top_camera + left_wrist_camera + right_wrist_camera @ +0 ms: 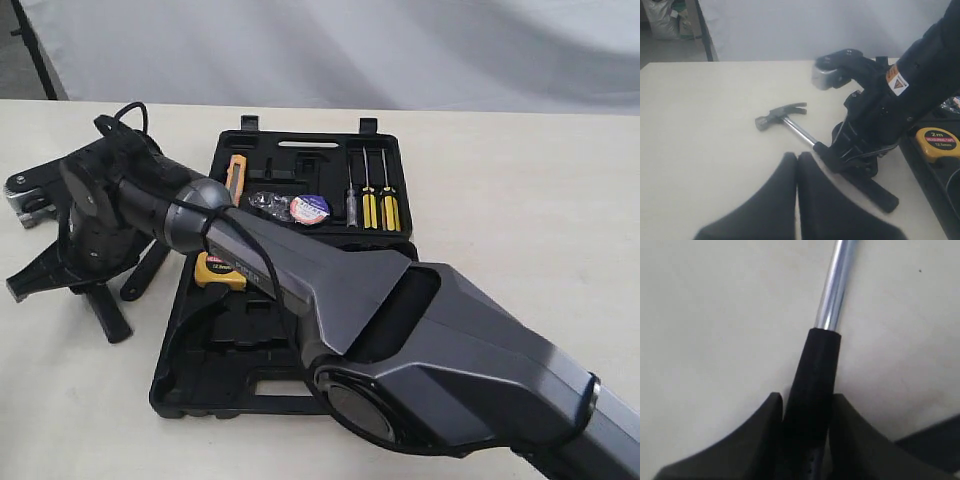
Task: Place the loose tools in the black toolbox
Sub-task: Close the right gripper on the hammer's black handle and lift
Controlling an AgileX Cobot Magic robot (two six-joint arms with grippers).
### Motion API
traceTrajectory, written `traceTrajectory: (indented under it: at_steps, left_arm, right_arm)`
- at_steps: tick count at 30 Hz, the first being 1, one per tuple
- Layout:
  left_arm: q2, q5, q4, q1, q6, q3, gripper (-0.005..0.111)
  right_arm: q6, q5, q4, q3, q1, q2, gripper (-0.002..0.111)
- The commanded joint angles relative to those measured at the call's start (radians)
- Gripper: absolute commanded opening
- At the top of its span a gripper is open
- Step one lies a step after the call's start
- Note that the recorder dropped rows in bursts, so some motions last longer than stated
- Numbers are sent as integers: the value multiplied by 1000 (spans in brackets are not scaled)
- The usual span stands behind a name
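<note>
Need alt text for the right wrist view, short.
The right gripper is closing its jaws on the black rubber handle of the hammer. Its steel shaft runs away over the pale table.

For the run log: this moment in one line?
right gripper: closing on hammer handle | hammer: on table | left gripper: shut, empty | toolbox: open

Our right arm [330,275] reaches across to the left; our left hand [797,157] is closed.
We see the right wrist [100,210] bent downward and the right hand [807,397] closing on the claw hammer [812,370], one finger to each side of its black grip. The left hand hovers apart from it, its two fingers [770,200] touching along their inner edges.
</note>
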Motion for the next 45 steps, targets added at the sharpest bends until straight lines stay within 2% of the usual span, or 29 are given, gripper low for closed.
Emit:
traceTrajectory:
  at_steps: [1, 5, 7, 15, 28, 29, 30, 35, 37, 41, 45]
  left_arm:
    - [-8, -17, -14, 3, -10, 9, 1]
    - [-8, -17, -14, 3, -10, 9, 1]
    - [-8, -17, -14, 3, -10, 9, 1]
    - [-8, -17, -14, 3, -10, 9, 1]
    - [-8, -17, -14, 3, -10, 9, 1]
    - [-8, -17, -14, 3, -10, 9, 1]
    - [-8, -17, -14, 3, -10, 9, 1]
    - [-8, -17, -14, 3, -10, 9, 1]
    - [-8, -17, -14, 3, -10, 9, 1]
    - [-8, -17, -14, 3, -10, 9, 1]
    - [-8, -17, -14, 3, -10, 9, 1]
  right_arm:
    - [-17, 162, -22, -139, -7, -17, -1]
    - [-51, 162, 25, -228, -16, -33, -1]
    - [-95, 162, 95, -228, -19, -48, -1]
    - [-168, 162, 155, -209, -19, -79, -1]
    - [-194, 162, 177, 222, 0, -176, 0]
    - [-191, 162, 180, 248, 1, -180, 1]
    - [-191, 162, 185, 263, 3, -180, 8]
    - [-194, 162, 183, 248, 8, -180, 51]
    - [-191, 162, 169, 203, 5, -180, 61]
    - [-191, 162, 146, 140, 5, -180, 61]
    - [-227, 86, 130, 133, 8, -173, 61]
